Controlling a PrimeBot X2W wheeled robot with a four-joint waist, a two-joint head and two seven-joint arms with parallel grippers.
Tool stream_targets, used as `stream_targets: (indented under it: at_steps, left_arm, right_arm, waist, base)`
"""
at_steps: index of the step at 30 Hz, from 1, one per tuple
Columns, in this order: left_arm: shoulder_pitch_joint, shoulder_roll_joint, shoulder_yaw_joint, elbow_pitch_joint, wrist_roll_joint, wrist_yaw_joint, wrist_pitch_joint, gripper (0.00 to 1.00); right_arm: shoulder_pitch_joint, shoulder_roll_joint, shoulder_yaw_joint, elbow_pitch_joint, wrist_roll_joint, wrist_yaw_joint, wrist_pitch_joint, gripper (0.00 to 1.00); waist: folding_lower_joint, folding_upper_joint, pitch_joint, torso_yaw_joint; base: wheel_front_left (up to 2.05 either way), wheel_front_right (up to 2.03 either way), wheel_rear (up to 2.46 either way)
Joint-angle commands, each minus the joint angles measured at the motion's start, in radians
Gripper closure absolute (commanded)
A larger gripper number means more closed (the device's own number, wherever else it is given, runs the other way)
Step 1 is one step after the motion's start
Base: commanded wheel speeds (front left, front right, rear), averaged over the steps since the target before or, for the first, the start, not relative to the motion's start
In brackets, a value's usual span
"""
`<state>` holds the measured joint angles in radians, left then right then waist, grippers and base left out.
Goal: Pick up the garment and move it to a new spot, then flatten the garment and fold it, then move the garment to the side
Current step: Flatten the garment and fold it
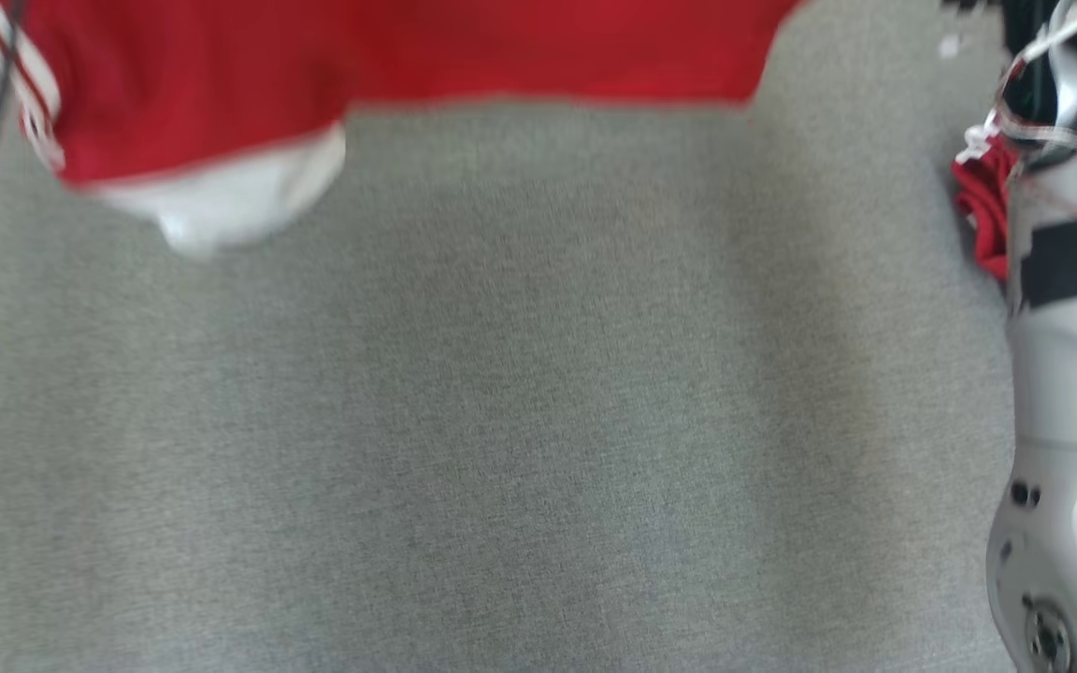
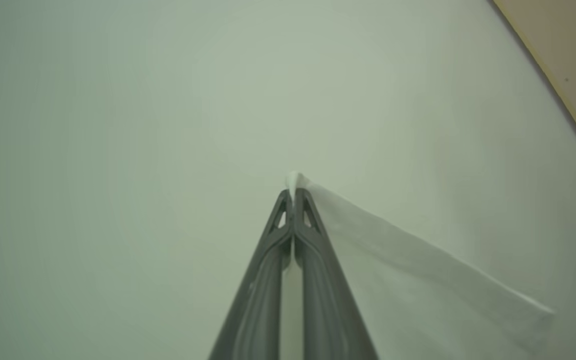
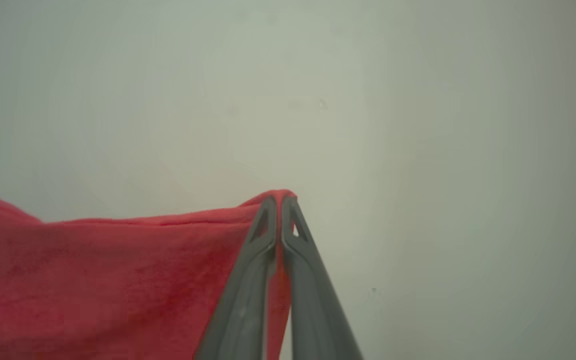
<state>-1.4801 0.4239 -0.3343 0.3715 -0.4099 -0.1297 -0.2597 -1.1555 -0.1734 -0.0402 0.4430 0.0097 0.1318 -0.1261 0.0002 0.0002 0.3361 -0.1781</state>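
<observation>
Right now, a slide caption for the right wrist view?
Right gripper shut on the edge of a red fabric garment, against a pale background.

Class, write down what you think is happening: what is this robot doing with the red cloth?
The robot holds a red and white garment in both grippers. The left gripper has its fingers shut on a white edge, and the right gripper is shut on a red edge. The garment seems stretched between them above the grey surface. It is not yet laid flat or folded.
</observation>
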Motion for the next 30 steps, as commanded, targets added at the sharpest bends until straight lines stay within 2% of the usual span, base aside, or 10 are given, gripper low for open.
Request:
stream_targets:
  at_steps: [1,5,8,12,19,25,30]
  left_arm:
    - [-0.021,0.002,0.009,-0.017,0.021,0.000,-0.005,1.00]
    - [-0.020,-0.033,0.038,-0.104,0.065,0.001,-0.005,1.00]
    - [0.032,-0.043,0.007,-0.136,0.069,0.001,-0.005,1.00]
    - [0.114,-0.021,-0.068,-0.167,0.024,0.001,-0.005,1.00]
    - [0.242,0.023,-0.078,-0.197,-0.063,0.000,-0.005,1.00]
    - [0.375,0.063,-0.117,-0.211,-0.154,0.000,-0.005,1.00]
    - [0.510,0.098,-0.173,-0.218,-0.258,0.000,0.010,1.00]
  right_arm:
    - [-0.022,0.012,-0.010,0.015,-0.021,-0.003,-0.022,1.00]
    - [-0.081,0.041,-0.062,0.084,-0.094,-0.003,-0.099,1.00]
    - [-0.076,0.056,-0.063,0.131,-0.125,-0.003,-0.122,1.00]
    - [-0.037,0.048,-0.038,0.176,-0.146,-0.003,-0.134,1.00]
    - [0.060,0.011,0.030,0.194,-0.113,-0.003,-0.135,1.00]
    - [0.175,-0.027,0.078,0.167,-0.049,-0.003,-0.054,1.00]
    - [0.305,-0.066,0.104,0.093,0.029,-0.003,0.080,1.00]
  waist:
    - [-0.0002,-0.0002,0.060,-0.018]
    - [-0.0002,-0.0002,0.116,-0.014]
    - [-0.0002,-0.0002,0.144,-0.001]
    - [-0.0002,-0.0002,0.148,0.020]
    - [-0.0002,-0.0002,0.092,0.034]
    - [-0.0002,-0.0002,0.017,0.052]
    - [-0.0002,-0.0002,-0.048,0.068]
  base:
    - [0.00,0.00,0.00]
    - [0.00,0.00,0.00]
    - [0.00,0.00,0.00]
    - [0.00,0.00,0.00]
    - [0.00,0.00,0.00]
    - [0.00,0.00,0.00]
    - [0.00,0.00,0.00]
